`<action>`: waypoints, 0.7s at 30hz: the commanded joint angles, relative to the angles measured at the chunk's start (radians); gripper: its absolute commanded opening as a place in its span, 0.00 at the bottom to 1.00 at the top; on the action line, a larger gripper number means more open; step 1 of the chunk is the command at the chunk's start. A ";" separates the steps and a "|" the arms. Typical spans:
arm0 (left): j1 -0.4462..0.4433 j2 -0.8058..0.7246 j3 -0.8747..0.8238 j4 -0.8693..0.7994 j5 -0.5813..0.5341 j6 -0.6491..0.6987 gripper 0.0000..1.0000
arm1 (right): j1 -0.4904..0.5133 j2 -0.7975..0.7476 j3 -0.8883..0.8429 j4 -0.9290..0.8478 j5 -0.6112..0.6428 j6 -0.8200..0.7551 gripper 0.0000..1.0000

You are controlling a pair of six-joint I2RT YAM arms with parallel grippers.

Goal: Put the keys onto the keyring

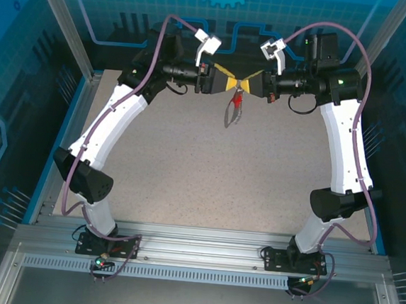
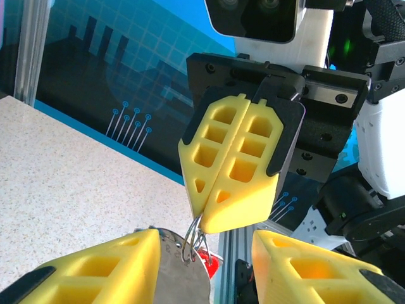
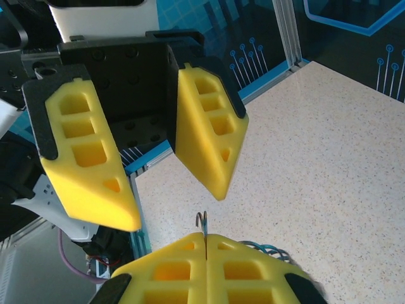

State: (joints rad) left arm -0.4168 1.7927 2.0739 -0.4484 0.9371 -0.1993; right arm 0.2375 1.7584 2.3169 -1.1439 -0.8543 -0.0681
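The keyring (image 1: 232, 116) hangs clear above the bench (image 1: 187, 165). One wire ring (image 2: 192, 239) is pinched in the closed right hand (image 2: 205, 218), probably to hold it steady for threading. The red key (image 2: 210, 263) sits just beside that ring; whether it is threaded cannot be told. The left hand (image 3: 176, 206) faces it, fingers apart, gripping nothing.

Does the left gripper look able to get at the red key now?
Probably yes. The left gripper is open and faces the right gripper, which is shut on the keyring. The red key hangs by that pinch, close to the open jaws, with a grey metal piece partly in between.
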 commanded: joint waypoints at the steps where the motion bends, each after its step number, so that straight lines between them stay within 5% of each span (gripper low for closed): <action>1: -0.013 0.019 0.034 -0.012 0.038 0.021 0.44 | 0.012 0.000 -0.007 0.027 -0.057 0.018 0.00; 7: -0.018 0.020 0.036 0.002 0.046 0.013 0.40 | 0.012 -0.006 -0.019 0.045 -0.073 0.028 0.00; 17: -0.020 0.019 0.033 0.064 0.063 -0.026 0.05 | 0.012 -0.012 -0.036 0.052 -0.072 0.029 0.00; 21: -0.021 0.018 0.032 0.076 0.069 -0.032 0.00 | 0.010 -0.013 -0.036 0.059 -0.070 0.034 0.00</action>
State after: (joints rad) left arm -0.4267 1.8118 2.0750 -0.4213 0.9672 -0.2180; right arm 0.2367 1.7584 2.2879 -1.1000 -0.8978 -0.0498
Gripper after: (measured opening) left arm 0.053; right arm 0.041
